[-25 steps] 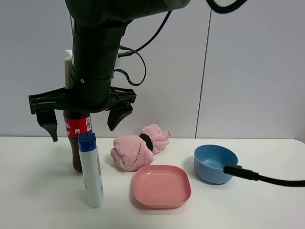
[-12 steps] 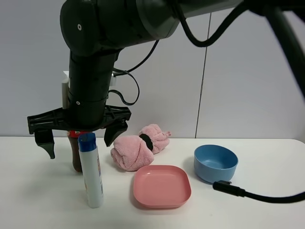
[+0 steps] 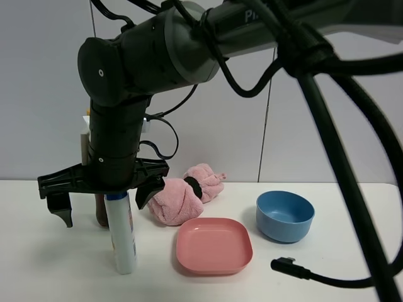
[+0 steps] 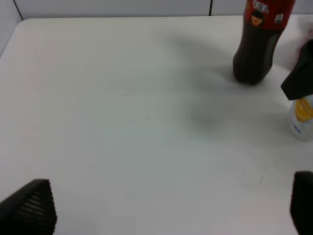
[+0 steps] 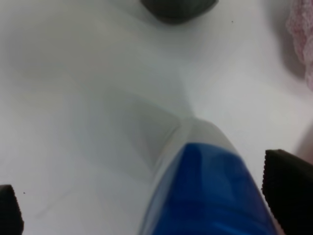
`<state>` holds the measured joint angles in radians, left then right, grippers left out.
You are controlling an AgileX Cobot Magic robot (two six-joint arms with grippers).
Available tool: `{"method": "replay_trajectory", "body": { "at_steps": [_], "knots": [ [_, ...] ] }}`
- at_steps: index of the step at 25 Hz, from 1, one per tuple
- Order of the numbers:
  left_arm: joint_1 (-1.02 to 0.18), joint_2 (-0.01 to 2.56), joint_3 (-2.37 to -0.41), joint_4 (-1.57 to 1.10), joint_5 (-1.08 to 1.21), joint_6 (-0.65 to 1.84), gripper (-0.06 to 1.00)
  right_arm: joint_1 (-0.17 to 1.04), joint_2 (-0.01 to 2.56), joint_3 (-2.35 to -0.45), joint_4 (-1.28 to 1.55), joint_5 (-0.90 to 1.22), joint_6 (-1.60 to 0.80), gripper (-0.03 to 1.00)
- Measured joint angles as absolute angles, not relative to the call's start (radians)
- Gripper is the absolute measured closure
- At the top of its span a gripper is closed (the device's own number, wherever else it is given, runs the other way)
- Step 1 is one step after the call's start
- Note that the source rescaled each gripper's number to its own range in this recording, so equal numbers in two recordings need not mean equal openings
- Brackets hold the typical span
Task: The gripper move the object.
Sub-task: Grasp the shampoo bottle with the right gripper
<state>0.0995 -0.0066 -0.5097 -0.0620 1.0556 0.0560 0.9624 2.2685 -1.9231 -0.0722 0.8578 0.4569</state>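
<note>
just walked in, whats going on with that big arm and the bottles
The right end effector is open and straddles the top of the white bottle with the blue cap, which stands upright on the table. Nothing is gripped yet. A dark cola bottle stands just behind it. The left end effector is open too and holds nothing. A pink towel, pink plate and blue bowl sit off to the side.

1. Behind my workspace stands a plain pale grey wall (image 3: 327, 94), evenly lit.
2. A thin dark vertical seam (image 3: 262, 157) splits it into panels.
3. Under me lies a smooth white table (image 3: 56, 264), its far edge meeting the wall.
4. Soft light leaves faint grey shadows on the tabletop.
</note>
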Motion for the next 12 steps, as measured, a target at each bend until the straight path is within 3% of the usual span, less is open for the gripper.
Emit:
{"method": "replay_trajectory", "body": {
  "at_steps": [6, 8, 12],
  "knots": [
    [0.099, -0.007, -0.51, -0.062, 1.056, 0.056, -0.06, 0.962, 2.272, -1.923, -0.072, 0.858, 0.457, -0.01],
    [0.099, -0.007, -0.51, -0.062, 1.056, 0.056, -0.06, 0.962, 2.272, -1.923, -0.072, 0.858, 0.457, 0.08],
    [0.099, -0.007, -0.51, -0.062, 1.056, 0.056, -0.06, 0.962, 2.272, -1.923, -0.072, 0.858, 0.457, 0.38]
  ]
}}
